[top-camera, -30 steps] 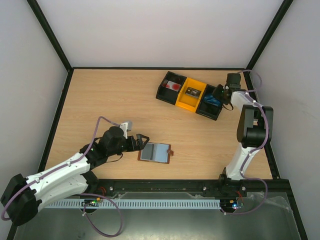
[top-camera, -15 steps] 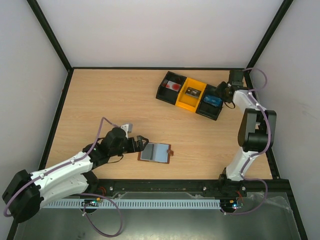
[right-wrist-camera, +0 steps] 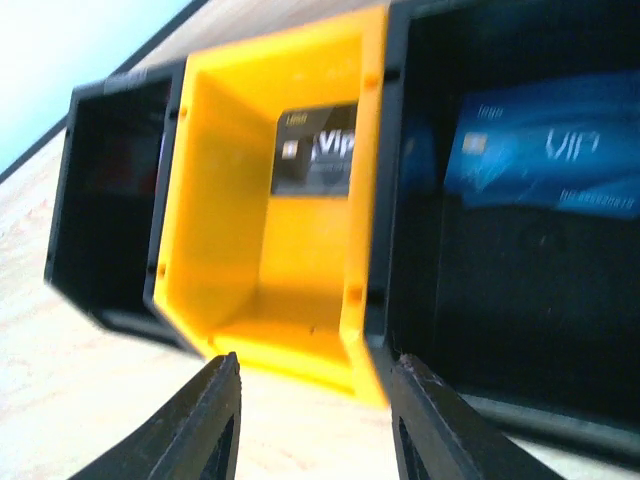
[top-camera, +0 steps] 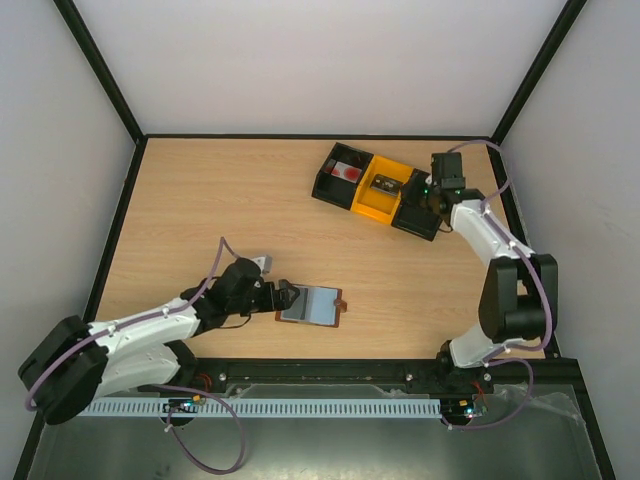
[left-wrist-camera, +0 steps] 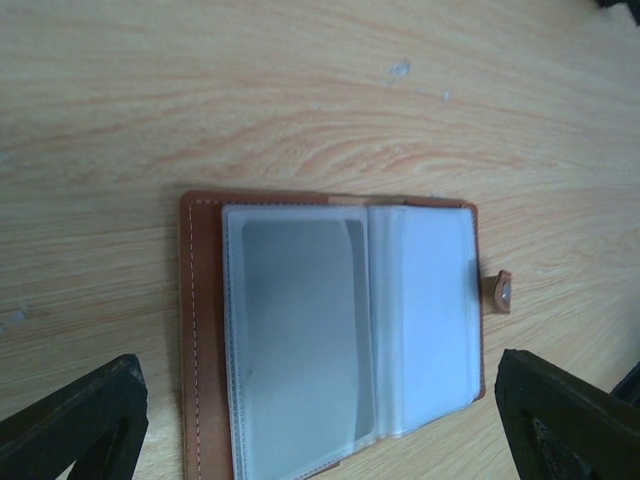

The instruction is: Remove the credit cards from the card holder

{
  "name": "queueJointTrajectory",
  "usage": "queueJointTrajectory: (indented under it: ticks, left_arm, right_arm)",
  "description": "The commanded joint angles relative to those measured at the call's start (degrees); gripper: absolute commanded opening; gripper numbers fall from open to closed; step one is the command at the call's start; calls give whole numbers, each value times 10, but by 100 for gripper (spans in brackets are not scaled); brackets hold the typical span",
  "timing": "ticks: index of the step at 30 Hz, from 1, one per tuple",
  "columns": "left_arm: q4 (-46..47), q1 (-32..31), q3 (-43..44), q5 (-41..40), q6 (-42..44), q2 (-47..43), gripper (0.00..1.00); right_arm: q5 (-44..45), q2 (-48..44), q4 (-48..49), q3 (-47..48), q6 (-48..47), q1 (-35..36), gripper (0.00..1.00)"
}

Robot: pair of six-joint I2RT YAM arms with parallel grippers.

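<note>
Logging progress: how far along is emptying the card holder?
Looks done: a dark card lies in the yellow bin, a blue card in the black bin. In hand: nothing; the right hand is open above those bins, the left hand open at the open card holder. Left: a grey card in its sleeve.

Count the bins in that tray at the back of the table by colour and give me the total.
Black bins: 2
Yellow bins: 1
Total: 3
</note>
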Motion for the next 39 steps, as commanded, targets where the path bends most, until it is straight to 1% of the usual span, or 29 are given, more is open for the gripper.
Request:
queueJointTrajectory:
  ticks: [1,3,8,11,17,20,24,27,30,33,39]
  left_arm:
    - [54,-1,-16,40,8,38,94]
    - [63,-3,-17,42,6,50,92]
    - [91,-8,-24,43,-7,56,87]
    - [101,-8,-28,59,-14,59,82]
    - [131,-11,-35,87,-29,74,67]
    - [138,-15,-41,92,-34,70,65]
    - [137,-16,-56,86,-39,57,64]
    - [123,-16,-58,76,-35,50,64]
    - [113,-16,-59,69,-34,38,67]
    - [108,-16,-62,60,-34,22,67]
    - [104,-16,-61,61,-28,23,64]
  right_arm:
    - [-12,-61,6,-69,18,31,41]
    - [-1,-91,21,-103,46,61,41]
    - [31,-140,60,-164,106,167,41]
    - [62,-164,78,-197,138,240,41]
    - [93,-159,67,-223,164,368,41]
    - [114,-150,68,-237,187,425,41]
    - [132,-148,94,-267,226,494,41]
    - [142,-147,119,-291,254,531,41]
    - [155,-140,129,-306,277,556,42]
    - [151,-136,152,-325,301,570,42]
    - [160,-133,152,-342,321,584,41]
